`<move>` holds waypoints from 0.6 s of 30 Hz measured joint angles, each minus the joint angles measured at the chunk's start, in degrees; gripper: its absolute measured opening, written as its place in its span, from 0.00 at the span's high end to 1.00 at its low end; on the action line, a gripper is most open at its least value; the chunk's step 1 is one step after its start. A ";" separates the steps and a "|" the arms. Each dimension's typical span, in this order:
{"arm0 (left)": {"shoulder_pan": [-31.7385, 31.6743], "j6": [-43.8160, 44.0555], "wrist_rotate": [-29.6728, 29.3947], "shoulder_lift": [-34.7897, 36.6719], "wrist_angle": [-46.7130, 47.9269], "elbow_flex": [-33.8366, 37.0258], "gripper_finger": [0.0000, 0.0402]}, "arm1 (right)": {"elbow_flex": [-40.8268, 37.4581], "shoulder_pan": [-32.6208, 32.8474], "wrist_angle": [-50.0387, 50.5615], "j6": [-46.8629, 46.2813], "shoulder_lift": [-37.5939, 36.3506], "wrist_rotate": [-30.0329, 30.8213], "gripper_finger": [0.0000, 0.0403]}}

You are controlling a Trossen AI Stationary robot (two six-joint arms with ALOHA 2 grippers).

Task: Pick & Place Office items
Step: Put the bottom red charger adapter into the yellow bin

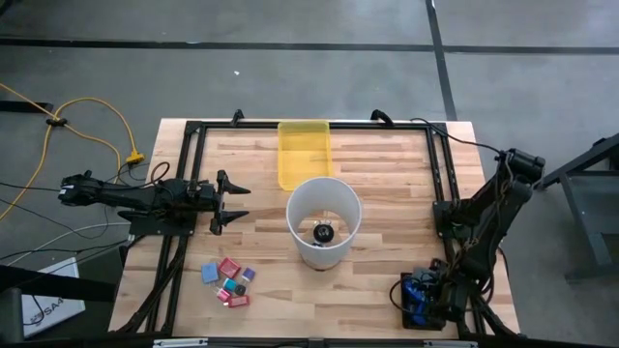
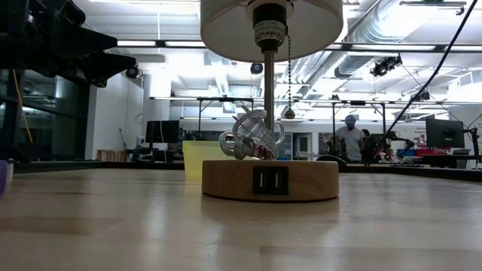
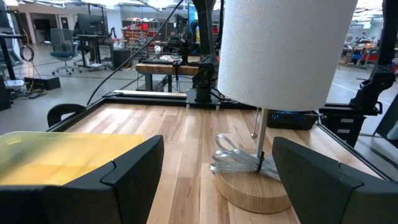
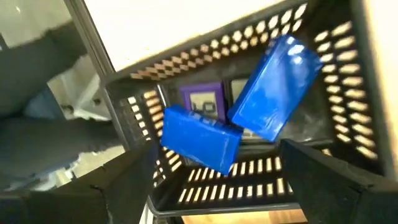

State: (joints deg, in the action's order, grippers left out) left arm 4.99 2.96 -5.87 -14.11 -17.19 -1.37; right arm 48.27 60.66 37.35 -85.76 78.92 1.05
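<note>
- The office items are in two groups: a cluster of small flat pieces in pink, red, purple and light blue (image 1: 229,281) lies on the wooden tabletop (image 1: 387,193) at its near left, and two bright-blue rectangular blocks (image 4: 249,118) sit inside a black perforated basket (image 4: 323,50) at the near right corner.
- The right gripper (image 4: 214,180) hangs just above that basket, fingers apart, nothing between them.
- The step looks like a release into the basket or a reach for a block; which cannot be told.
- The left gripper (image 1: 235,201), fingers spread and empty, waits at the left edge, pointing toward the white-shaded lamp on a round wooden base (image 1: 324,220).
- Beyond lies a yellow translucent rectangular tray (image 1: 304,150).
- Next, the cluster likely calls for the left gripper to swing nearer and descend.
</note>
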 joint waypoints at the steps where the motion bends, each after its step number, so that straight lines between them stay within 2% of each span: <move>1: 0.00 0.00 0.00 0.00 0.00 0.00 0.27 | 0.00 -0.31 0.49 0.02 -0.87 0.56 0.19; 10: 0.00 0.00 0.00 0.00 -0.02 0.00 0.27 | 0.00 -2.34 4.53 0.06 -7.81 6.80 0.19; 18: 0.00 0.00 0.00 0.00 -0.02 0.00 0.27 | 0.00 -2.52 6.83 0.06 -8.81 12.55 0.19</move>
State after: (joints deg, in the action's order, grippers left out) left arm 4.99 2.97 -5.87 -14.10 -17.21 -1.37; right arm 48.27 58.14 44.18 -85.70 70.11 13.60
